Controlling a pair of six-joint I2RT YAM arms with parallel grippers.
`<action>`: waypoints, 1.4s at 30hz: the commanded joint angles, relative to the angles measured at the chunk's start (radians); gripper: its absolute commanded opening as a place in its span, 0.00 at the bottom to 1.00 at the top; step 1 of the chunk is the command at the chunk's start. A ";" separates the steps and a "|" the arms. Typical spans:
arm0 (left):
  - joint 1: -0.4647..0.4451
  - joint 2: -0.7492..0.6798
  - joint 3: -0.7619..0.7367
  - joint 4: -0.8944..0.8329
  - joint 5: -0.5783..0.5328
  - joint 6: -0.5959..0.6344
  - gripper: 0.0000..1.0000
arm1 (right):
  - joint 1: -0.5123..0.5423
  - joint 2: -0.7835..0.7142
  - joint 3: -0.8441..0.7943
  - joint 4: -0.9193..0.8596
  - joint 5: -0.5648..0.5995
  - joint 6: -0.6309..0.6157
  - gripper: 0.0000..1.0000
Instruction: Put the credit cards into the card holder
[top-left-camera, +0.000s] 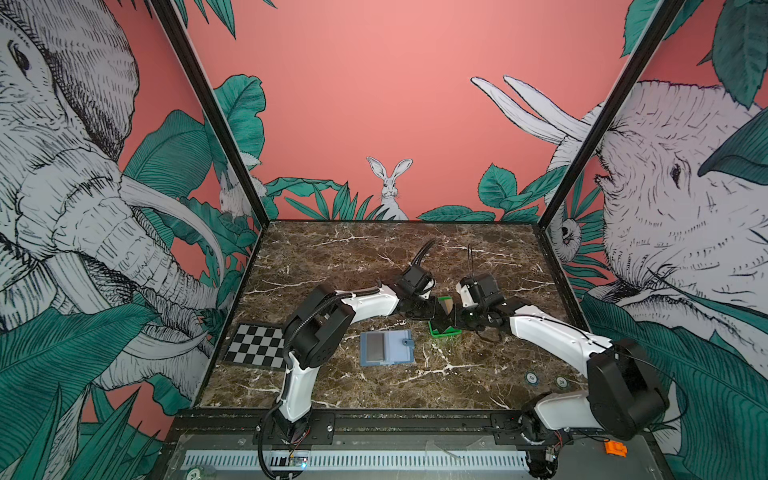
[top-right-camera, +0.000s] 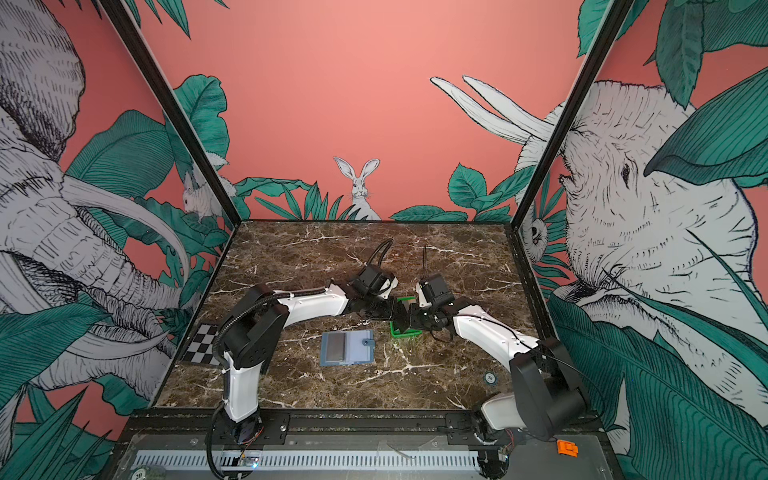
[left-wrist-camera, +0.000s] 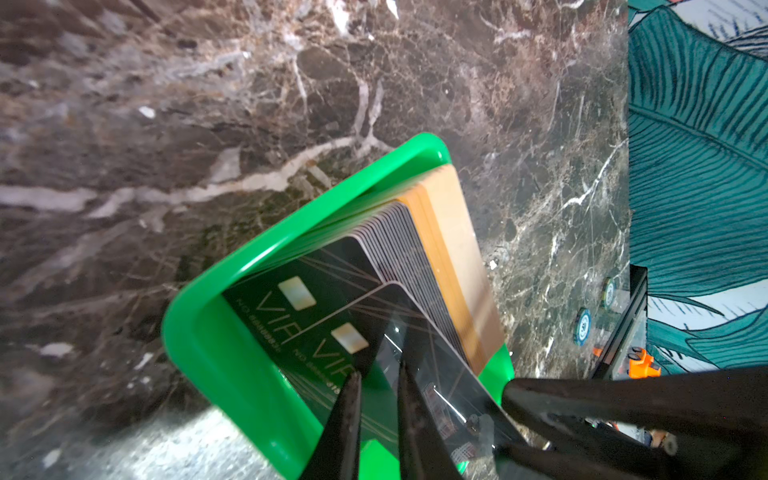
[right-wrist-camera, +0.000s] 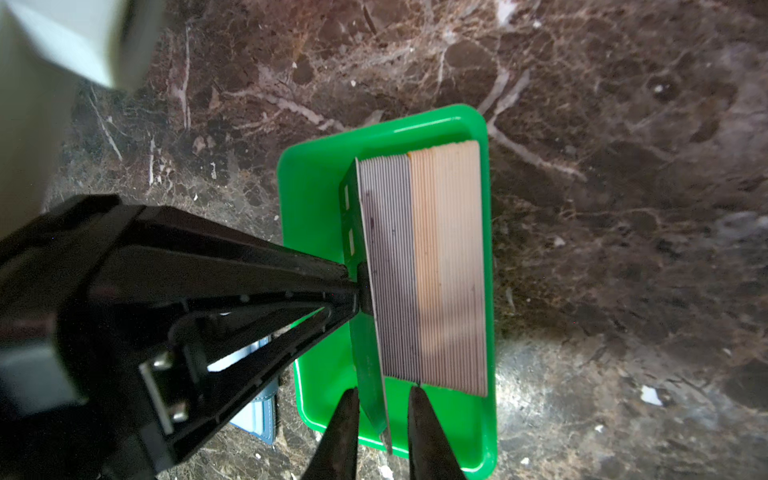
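The credit cards (right-wrist-camera: 440, 270) stand on edge as a grey and tan stack in a green tray (right-wrist-camera: 316, 187), at mid-table in both top views (top-left-camera: 444, 330). The front black card (left-wrist-camera: 440, 353), lettered "VIP", leans away from the stack. My left gripper (left-wrist-camera: 377, 370) is at its lettered face, seen as a black wedge in the right wrist view (right-wrist-camera: 359, 286). My right gripper (right-wrist-camera: 384, 390) has its jaws drawn in narrowly around the same card's end corner. The slate-blue card holder (top-left-camera: 386, 348) lies open and flat, nearer the front than the tray, with a grey card in one sleeve.
A checkerboard plate (top-left-camera: 257, 345) lies by the left wall. Two round chips (top-left-camera: 531, 378) sit near the front right of the marble table (top-left-camera: 374, 249). Both arms meet over the tray, and the patterned walls close in the sides and the back.
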 joint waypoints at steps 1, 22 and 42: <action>-0.007 0.004 -0.002 -0.030 -0.007 0.008 0.19 | 0.006 0.011 -0.010 0.017 -0.001 -0.001 0.20; -0.006 -0.310 -0.209 0.148 -0.046 -0.054 0.23 | 0.043 -0.125 -0.015 0.011 0.032 0.044 0.00; 0.052 -0.762 -0.748 0.566 0.029 -0.271 0.26 | 0.155 -0.352 -0.038 0.170 0.021 0.218 0.00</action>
